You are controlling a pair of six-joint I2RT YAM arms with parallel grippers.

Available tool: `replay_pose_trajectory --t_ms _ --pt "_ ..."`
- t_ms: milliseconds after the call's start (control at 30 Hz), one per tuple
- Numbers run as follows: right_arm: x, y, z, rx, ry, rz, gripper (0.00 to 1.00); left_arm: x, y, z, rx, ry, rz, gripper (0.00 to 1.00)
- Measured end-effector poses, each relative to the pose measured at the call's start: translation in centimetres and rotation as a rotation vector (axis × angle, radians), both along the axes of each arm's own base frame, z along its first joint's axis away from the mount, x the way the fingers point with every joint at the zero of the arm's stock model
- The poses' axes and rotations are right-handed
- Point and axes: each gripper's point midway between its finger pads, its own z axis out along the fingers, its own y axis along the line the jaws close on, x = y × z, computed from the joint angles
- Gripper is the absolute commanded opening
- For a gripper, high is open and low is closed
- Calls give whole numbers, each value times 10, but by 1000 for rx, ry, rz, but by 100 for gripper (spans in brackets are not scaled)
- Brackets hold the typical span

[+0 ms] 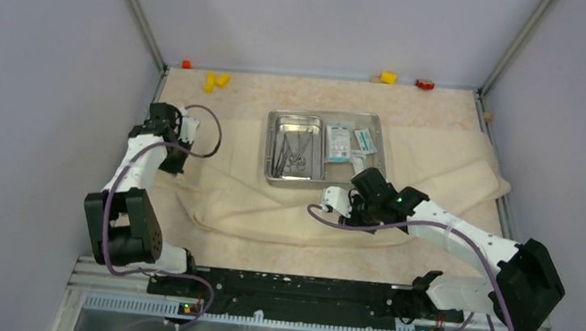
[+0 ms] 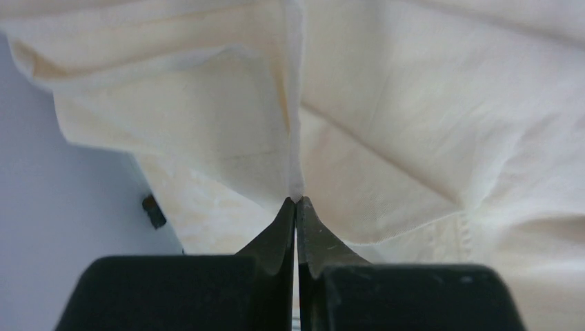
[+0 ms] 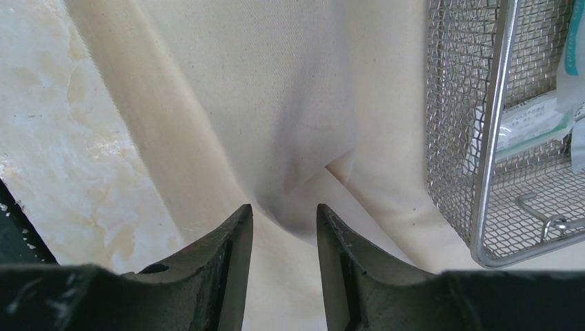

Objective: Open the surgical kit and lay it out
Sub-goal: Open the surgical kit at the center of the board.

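Observation:
The beige cloth wrap (image 1: 435,171) lies opened out and rumpled across the table. On it stands the steel tray (image 1: 376,153). It holds thin scissors and forceps (image 1: 295,153) in a smaller tray on the left, and white-and-teal packets (image 1: 350,141) on the right. My left gripper (image 1: 171,154) is at the cloth's left edge, near the wall. It is shut on a raised fold of the cloth (image 2: 296,138). My right gripper (image 1: 355,200) is open and empty just in front of the tray. It hovers over the cloth (image 3: 276,124), with the tray's mesh wall (image 3: 455,124) to its right.
Yellow blocks (image 1: 217,81) (image 1: 387,77) and red blocks (image 1: 425,84) (image 1: 187,64) sit along the back wall. Walls close in the table on the left, right and back. Bare marble tabletop (image 1: 290,250) shows in front of the cloth.

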Motion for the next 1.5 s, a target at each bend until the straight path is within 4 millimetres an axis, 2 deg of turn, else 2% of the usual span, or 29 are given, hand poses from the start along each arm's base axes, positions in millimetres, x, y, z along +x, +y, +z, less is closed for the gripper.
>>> replay_pose_trajectory --t_ms 200,333,467,600,833,1067,1100,1167,1233,1267,1333,1400,1500 --pt "1 -3 7 0 -25 14 38 -63 40 0 117 47 76 0" --pt "4 -1 15 9 -45 23 38 -101 70 7 194 63 144 0" --pt "7 1 22 19 -63 30 38 -130 95 15 261 69 203 0" --pt "7 0 25 11 -61 38 38 -155 115 13 299 110 246 0" --pt "0 -10 30 -22 -48 35 39 -186 129 9 343 174 234 0" --pt "3 -34 37 -76 -79 -47 40 -206 129 7 394 239 178 1" --pt "5 -38 37 -84 -77 -70 40 -209 127 6 394 253 168 9" --pt "9 -50 36 -95 -72 -125 40 -215 124 4 394 282 145 32" --pt "17 -68 36 -100 -62 -210 40 -218 123 5 395 300 121 50" --pt "21 -76 35 -102 -61 -245 40 -219 122 5 394 306 112 58" --pt "30 -97 35 -106 -52 -339 40 -217 121 8 379 303 92 65" --pt "39 -115 36 -102 -44 -425 41 -207 122 18 370 263 85 77" --pt "53 -144 37 -77 -35 -562 45 -173 130 48 357 119 77 90"
